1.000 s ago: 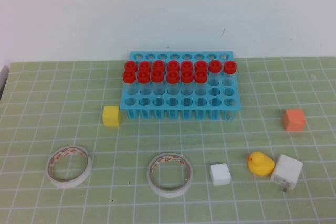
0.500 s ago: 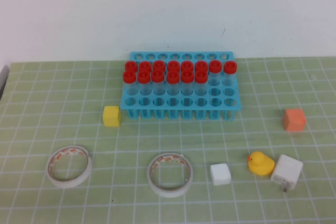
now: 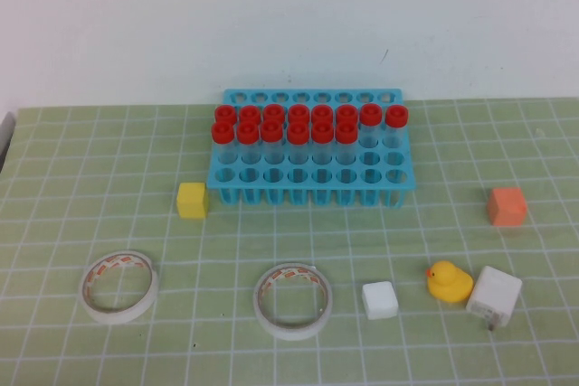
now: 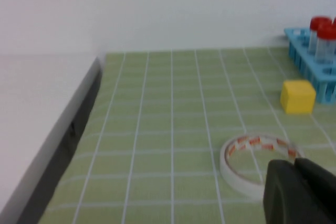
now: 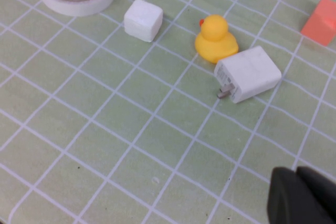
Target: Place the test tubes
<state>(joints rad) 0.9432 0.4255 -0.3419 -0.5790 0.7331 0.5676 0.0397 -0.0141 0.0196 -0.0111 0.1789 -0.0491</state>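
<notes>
A blue test tube rack [image 3: 310, 176] stands at the back middle of the green gridded mat, with several red-capped test tubes [image 3: 298, 126] upright in two of its rows. The rack's corner [image 4: 315, 72] and two of those tubes [image 4: 321, 38] also show in the left wrist view. Neither arm appears in the high view. My left gripper [image 4: 295, 167] is shut and empty, hanging near a tape roll [image 4: 254, 158] at the mat's front left. My right gripper [image 5: 296, 174] is shut and empty over bare mat, on the near side of the white charger [image 5: 248, 73].
On the mat lie a yellow cube [image 3: 192, 199], two tape rolls [image 3: 118, 286] [image 3: 291, 300], a white cube [image 3: 379, 299], a yellow rubber duck [image 3: 448, 280], a white charger [image 3: 494, 296] and an orange cube [image 3: 507, 206]. The mat's left edge [image 4: 84, 114] borders a white surface.
</notes>
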